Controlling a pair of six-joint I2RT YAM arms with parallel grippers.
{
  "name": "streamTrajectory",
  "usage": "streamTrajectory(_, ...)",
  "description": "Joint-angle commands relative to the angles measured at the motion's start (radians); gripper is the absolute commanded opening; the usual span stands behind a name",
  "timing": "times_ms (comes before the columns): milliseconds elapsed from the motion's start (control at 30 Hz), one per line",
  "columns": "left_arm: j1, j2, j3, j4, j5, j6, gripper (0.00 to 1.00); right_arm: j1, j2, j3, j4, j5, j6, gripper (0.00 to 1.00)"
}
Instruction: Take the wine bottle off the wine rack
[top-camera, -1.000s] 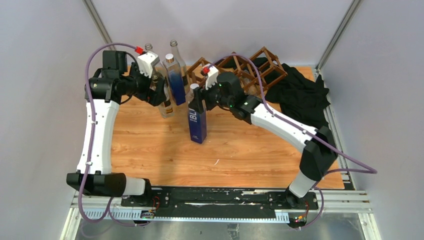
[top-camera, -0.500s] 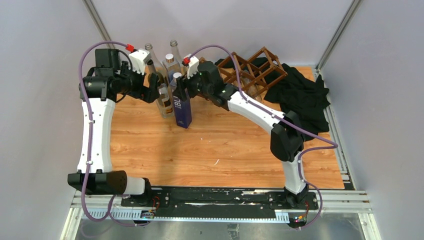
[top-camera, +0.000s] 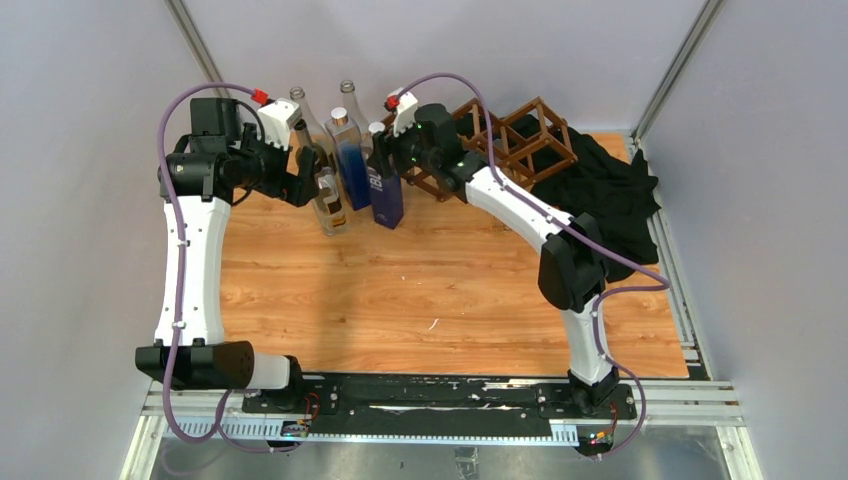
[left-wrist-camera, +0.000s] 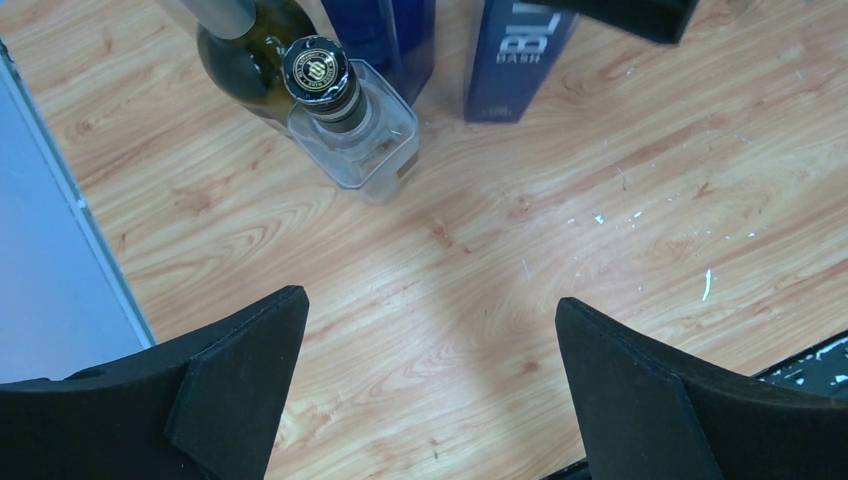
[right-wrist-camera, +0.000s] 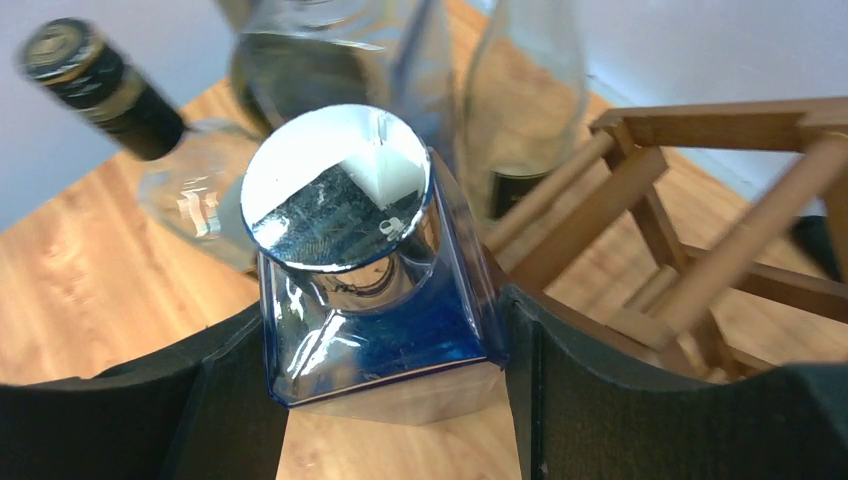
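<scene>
My right gripper (top-camera: 386, 160) is shut on the shoulders of a square blue bottle (top-camera: 387, 197) with a silver cap. It holds the bottle upright just left of the dark brown wooden wine rack (top-camera: 510, 140). In the right wrist view both fingers (right-wrist-camera: 600, 400) press the blue bottle (right-wrist-camera: 370, 300), with the rack (right-wrist-camera: 690, 230) close on the right. I cannot tell whether the bottle's base touches the table. My left gripper (top-camera: 308, 185) is open and empty over bare wood (left-wrist-camera: 430, 370), beside the group of bottles.
Several bottles stand at the back left: a second blue bottle (top-camera: 350, 160), a clear square bottle with a black cap (left-wrist-camera: 355, 130), a green wine bottle (left-wrist-camera: 250, 50) and clear tall bottles (top-camera: 348, 100). A black cloth (top-camera: 600, 190) lies right of the rack.
My right arm has carried the blue bottle back, up against the group of bottles by the rack. The left arm drew back slightly, then stayed.
</scene>
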Motion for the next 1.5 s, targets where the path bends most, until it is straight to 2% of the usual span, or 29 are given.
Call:
streamTrajectory(0, 0.006, 0.002, -0.004, -0.007, 0.010, 0.005, 1.00, -0.043, 0.017, 0.102, 0.039, 0.086, -0.079, 0.00)
streamTrajectory(433, 0.006, -0.008, -0.024, -0.007, 0.017, 0.017, 1.00, -0.007, -0.049, -0.007, 0.043, -0.007, -0.070, 0.00)
streamTrajectory(633, 0.006, -0.016, -0.021, -0.008, 0.026, 0.010, 1.00, -0.003, -0.047, -0.008, 0.008, -0.025, -0.062, 0.00)
streamTrajectory(700, 0.006, -0.020, -0.021, -0.008, 0.027, 0.011, 1.00, -0.002, -0.039, 0.001, -0.012, -0.025, -0.060, 0.07)
streamTrajectory(733, 0.006, -0.024, -0.022, -0.008, 0.027, 0.010, 1.00, -0.003, -0.035, 0.006, -0.038, -0.025, -0.058, 0.14)
streamTrajectory(833, 0.006, -0.030, -0.024, -0.008, 0.029, 0.014, 1.00, -0.003, -0.036, 0.007, -0.058, -0.025, -0.049, 0.49)
streamTrajectory(867, 0.006, -0.033, -0.025, -0.007, 0.028, 0.016, 1.00, -0.002, -0.040, 0.002, -0.059, -0.020, -0.046, 0.69)
streamTrajectory(900, 0.006, -0.034, -0.026, -0.008, 0.028, 0.016, 1.00, -0.001, -0.046, -0.006, -0.060, -0.013, -0.043, 0.84)
streamTrajectory(933, 0.006, -0.035, -0.027, -0.008, 0.028, 0.016, 1.00, -0.001, -0.052, -0.014, -0.059, -0.008, -0.041, 0.88)
streamTrajectory(1267, 0.006, -0.021, -0.016, -0.008, 0.024, 0.016, 1.00, 0.001, -0.186, -0.084, -0.103, 0.079, -0.008, 0.95)
streamTrajectory(1467, 0.006, -0.025, -0.013, -0.009, 0.024, 0.021, 1.00, -0.006, -0.359, -0.211, -0.182, 0.160, 0.045, 0.97)
